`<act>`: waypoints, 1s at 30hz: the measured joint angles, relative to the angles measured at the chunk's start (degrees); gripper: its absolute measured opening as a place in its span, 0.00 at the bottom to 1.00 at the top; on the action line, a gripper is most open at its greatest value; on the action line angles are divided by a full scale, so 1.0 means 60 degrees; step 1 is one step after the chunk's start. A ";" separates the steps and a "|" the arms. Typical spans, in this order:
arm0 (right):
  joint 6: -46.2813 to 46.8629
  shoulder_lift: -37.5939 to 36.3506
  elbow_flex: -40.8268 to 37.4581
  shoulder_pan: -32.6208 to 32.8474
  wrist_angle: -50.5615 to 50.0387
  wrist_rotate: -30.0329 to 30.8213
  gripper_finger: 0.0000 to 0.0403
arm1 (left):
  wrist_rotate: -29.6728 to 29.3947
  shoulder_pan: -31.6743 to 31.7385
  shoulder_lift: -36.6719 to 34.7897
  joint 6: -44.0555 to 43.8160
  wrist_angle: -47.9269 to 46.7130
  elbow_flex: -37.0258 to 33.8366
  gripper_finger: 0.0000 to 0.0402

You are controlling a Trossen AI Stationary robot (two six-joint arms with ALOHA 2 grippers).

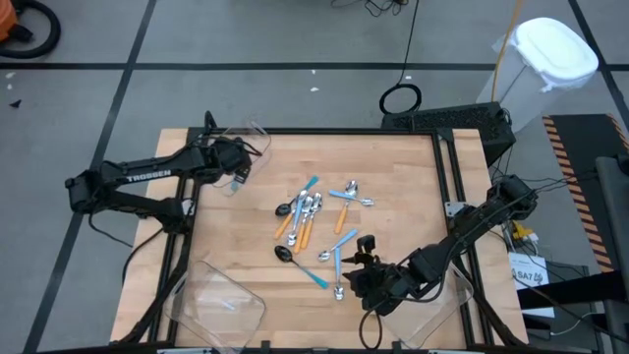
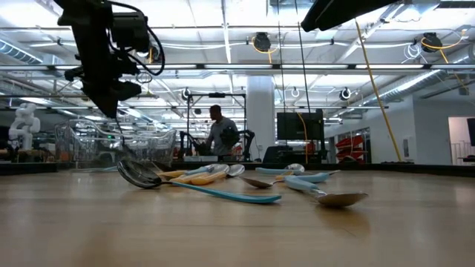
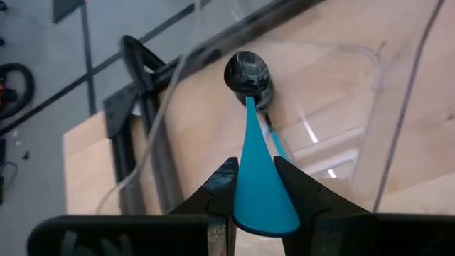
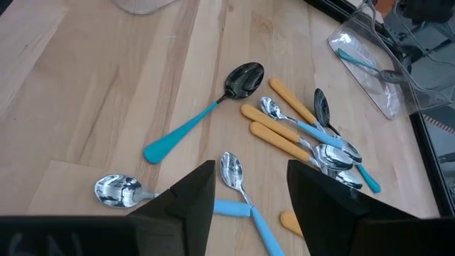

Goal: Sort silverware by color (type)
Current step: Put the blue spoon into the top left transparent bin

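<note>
My left gripper (image 1: 234,169) hangs over a clear bin (image 1: 248,141) at the table's far left corner, shut on a black-bowled spoon with a light-blue handle (image 3: 250,142). Another blue-handled spoon (image 3: 276,142) lies in that bin beneath it. The other spoons (image 1: 314,211) lie flat in a loose pile mid-table, with silver or black bowls and blue or orange handles. My right gripper (image 1: 360,258) is open above the pile's near right side. In its wrist view the fingers (image 4: 249,188) stand over a silver, blue-handled spoon (image 4: 238,192) without touching it. My left gripper pinches the spoon's blue handle at its wide free end (image 3: 259,203) between the two fingers, from above. The spoon slants down and away from the fingers, black bowl (image 3: 247,73) lowest, over the bin. Whether the bowl touches the bin or the spoon in it, I cannot tell.
Two more clear bins sit at the near left (image 1: 221,300) and near right (image 1: 432,317) corners. A black frame (image 1: 447,167) runs along the table's far and right edges. Bare wood lies left of the pile (image 1: 226,231). A person (image 2: 220,133) stands far off in the room.
</note>
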 joint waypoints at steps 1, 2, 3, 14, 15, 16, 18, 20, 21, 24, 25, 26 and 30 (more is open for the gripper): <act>0.0000 0.0000 0.0000 0.0000 -0.0002 -0.0001 0.42 | 0.0120 0.0052 0.0000 0.0088 0.0141 -0.0060 0.16; 0.0000 0.0000 0.0000 0.0000 -0.0002 0.0000 0.42 | 0.0187 0.0075 0.0000 0.0153 0.0240 -0.0106 0.16; 0.0000 0.0000 0.0000 0.0000 -0.0002 0.0002 0.42 | 0.0193 0.0091 0.0010 0.0212 0.0320 -0.0141 0.16; -0.0015 0.0000 0.0000 0.0000 0.0021 0.0000 0.42 | 0.0193 0.0084 0.0033 0.0271 0.0504 -0.0169 0.21; -0.0018 0.0000 0.0000 0.0000 0.0031 -0.0001 0.42 | 0.0193 0.0084 0.0033 0.0270 0.0504 -0.0169 0.21; -0.0018 0.0000 0.0000 0.0000 0.0028 0.0000 0.42 | 0.0193 0.0084 0.0033 0.0270 0.0501 -0.0169 0.21; -0.0022 0.0000 0.0000 0.0000 0.0029 -0.0001 0.42 | 0.0189 0.0084 0.0033 0.0270 0.0501 -0.0169 0.22; -0.0022 0.0000 0.0000 0.0000 0.0027 -0.0001 0.42 | 0.0189 0.0084 0.0033 0.0270 0.0501 -0.0169 0.22; -0.0022 0.0000 0.0000 0.0000 0.0027 -0.0001 0.42 | 0.0189 0.0084 0.0033 0.0270 0.0497 -0.0169 0.22; -0.0022 0.0000 0.0000 0.0000 0.0027 0.0003 0.42 | 0.0189 0.0084 0.0033 0.0266 0.0497 -0.0169 0.22; -0.0022 0.0000 0.0000 0.0000 0.0027 -0.0001 0.42 | 0.0189 0.0084 0.0033 0.0270 0.0497 -0.0169 0.22; -0.0022 0.0000 0.0000 0.0000 0.0027 -0.0001 0.42 | 0.0192 0.0084 0.0033 0.0266 0.0497 -0.0169 0.23; -0.0022 0.0000 0.0000 0.0000 0.0027 0.0000 0.42 | 0.0222 0.0084 0.0033 0.0263 0.0497 -0.0169 0.23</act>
